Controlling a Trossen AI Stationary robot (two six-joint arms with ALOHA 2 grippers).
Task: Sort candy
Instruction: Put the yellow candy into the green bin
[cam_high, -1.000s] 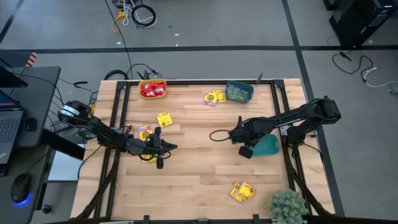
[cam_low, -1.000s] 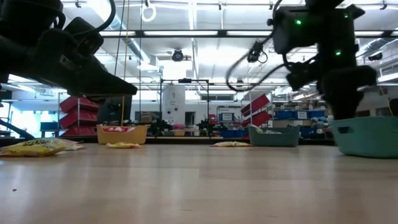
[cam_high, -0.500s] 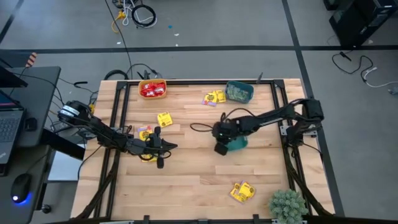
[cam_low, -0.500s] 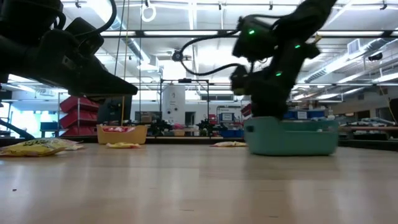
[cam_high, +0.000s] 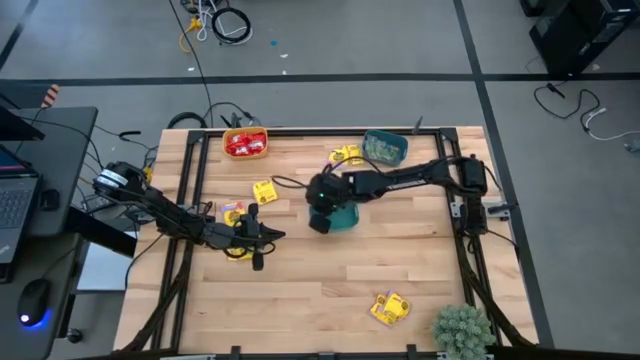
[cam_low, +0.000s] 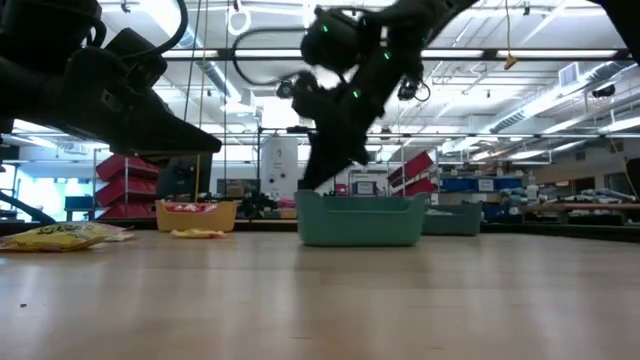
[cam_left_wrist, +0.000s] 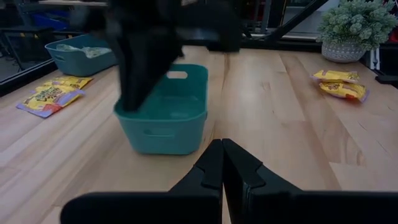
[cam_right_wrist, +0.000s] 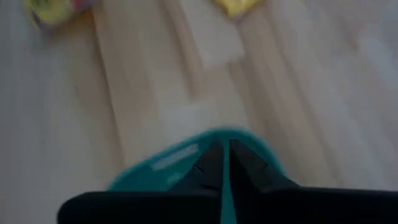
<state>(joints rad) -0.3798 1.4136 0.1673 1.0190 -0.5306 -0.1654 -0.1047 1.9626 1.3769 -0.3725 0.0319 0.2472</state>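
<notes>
High view: candy — yellow packets (cam_high: 264, 191) left of centre, another pair (cam_high: 390, 307) near the front edge, red ones in the orange bowl (cam_high: 245, 143) at the back | right end effector (cam_high: 322, 212) clamped on the teal bowl's (cam_high: 343, 217) rim, mid-counter (cam_high: 300, 280) | left end effector (cam_high: 262, 236) fingers together, above the counter

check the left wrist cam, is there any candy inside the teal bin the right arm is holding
No. The teal bin looks empty inside in the left wrist view, with yellow candy packets lying on the table beside it.
</notes>
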